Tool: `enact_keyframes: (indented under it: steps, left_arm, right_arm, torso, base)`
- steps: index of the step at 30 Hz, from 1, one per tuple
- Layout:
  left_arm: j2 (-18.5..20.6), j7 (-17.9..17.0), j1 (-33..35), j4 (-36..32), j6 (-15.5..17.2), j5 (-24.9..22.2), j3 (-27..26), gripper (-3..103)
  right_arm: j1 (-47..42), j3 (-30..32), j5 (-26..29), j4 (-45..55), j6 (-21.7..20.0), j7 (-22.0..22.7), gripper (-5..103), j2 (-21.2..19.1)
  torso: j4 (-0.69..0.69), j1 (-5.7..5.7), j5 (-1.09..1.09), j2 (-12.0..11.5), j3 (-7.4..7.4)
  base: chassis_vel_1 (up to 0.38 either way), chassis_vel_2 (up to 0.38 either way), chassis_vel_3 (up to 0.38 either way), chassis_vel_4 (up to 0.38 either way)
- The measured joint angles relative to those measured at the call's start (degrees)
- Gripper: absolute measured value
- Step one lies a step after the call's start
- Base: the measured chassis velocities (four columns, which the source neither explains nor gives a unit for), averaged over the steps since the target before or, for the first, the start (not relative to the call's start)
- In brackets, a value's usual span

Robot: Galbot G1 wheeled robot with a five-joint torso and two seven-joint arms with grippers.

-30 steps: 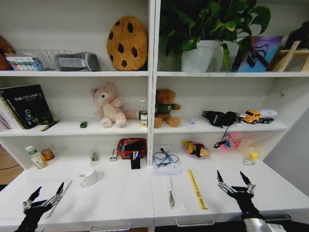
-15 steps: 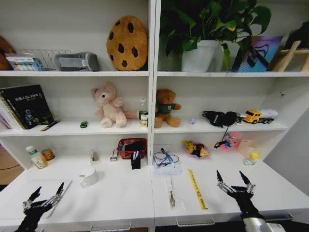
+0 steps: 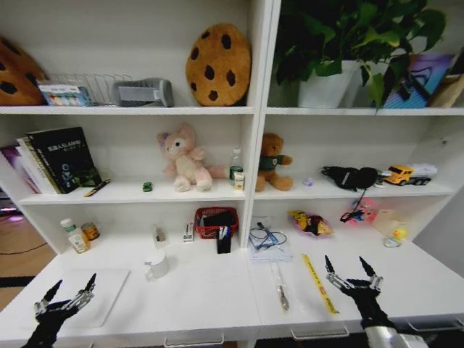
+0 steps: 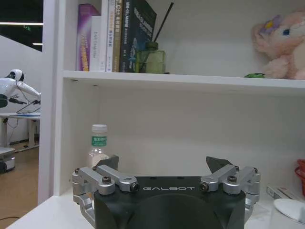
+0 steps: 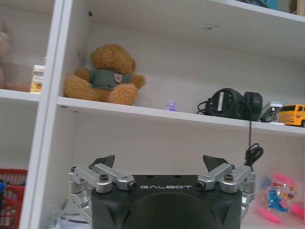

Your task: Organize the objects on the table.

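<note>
Two grippers — left gripper [image 3: 67, 291] and right gripper [image 3: 350, 269] — both spread wide, empty, above the table [image 3: 203, 293]; one flat white board

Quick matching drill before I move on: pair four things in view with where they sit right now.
Things:
1. white mug
2. red basket
3. yellow ruler
4. brown teddy bear

Places:
A. middle shelf, right of the divider
B. table, back edge near the divider
C. table, beside the right tool
D. table, left half, ahead of the left tool

Pairs: 1-D, 2-B, 3-C, 4-A
</note>
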Motion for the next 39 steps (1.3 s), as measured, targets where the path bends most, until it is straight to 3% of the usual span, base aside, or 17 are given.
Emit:
enact_keyframes:
  steps: [10,14,15,16,17,19,20,22,39]
  left_arm:
    - [0.0,0.0,0.0,0.0,0.0,0.0,0.0,100]
    - [0.0,0.0,0.0,0.0,0.0,0.0,0.0,100]
    - [0.0,0.0,0.0,0.0,0.0,0.0,0.0,100]
    - [0.0,0.0,0.0,0.0,0.0,0.0,0.0,100]
    - [0.0,0.0,0.0,0.0,0.0,0.0,0.0,100]
    - [0.0,0.0,0.0,0.0,0.0,0.0,0.0,100]
    - [0.0,0.0,0.0,0.0,0.0,0.0,0.0,100]
    - [0.0,0.0,0.0,0.0,0.0,0.0,0.0,100]
    - [0.0,0.0,0.0,0.0,0.0,0.0,0.0,100]
  right_arm:
    - [0.0,0.0,0.0,0.0,0.0,0.0,100,0.0]
    - [0.0,0.0,0.0,0.0,0.0,0.0,100,0.0]
    - [0.0,0.0,0.0,0.0,0.0,0.0,100,0.0]
    - [0.0,0.0,0.0,0.0,0.0,0.0,100,0.0]
    - [0.0,0.0,0.0,0.0,0.0,0.0,100,0.0]
    - [0.0,0.0,0.0,0.0,0.0,0.0,100,0.0]
    - [0.0,0.0,0.0,0.0,0.0,0.0,100,0.0]
    - [0.0,0.0,0.0,0.0,0.0,0.0,100,0.0]
    - [0.0,0.0,0.0,0.0,0.0,0.0,100,0.0]
  torso:
    - [-0.01,0.0,-0.05,0.0,0.0]
    - [0.0,0.0,0.02,0.0,0.0]
    - [-0.01,0.01,-0.11,0.0,0.0]
    - [-0.01,0.01,-0.11,0.0,0.0]
    - [0.02,0.02,-0.05,0.0,0.0]
    - [-0.04,0.0,0.08,0.0,0.0]
    - [-0.02,-0.01,-0.12,0.0,0.0]
    - [0.04,-0.01,0.05,0.0,0.01]
    - [0.0,0.02,-0.01,0.0,0.01]
  base:
    - [0.332,0.342,-0.35,-0.34]
    - [0.353,0.337,-0.342,-0.346]
    - [0.264,0.273,-0.285,-0.262]
    - [0.264,0.273,-0.285,-0.262]
    - [0.264,0.154,-0.154,-0.262]
    - [0.162,0.154,-0.118,-0.152]
    - [0.074,-0.008,0.001,-0.052]
    - [0.026,-0.013,0.033,-0.025]
    - [-0.001,-0.025,0.003,0.036]
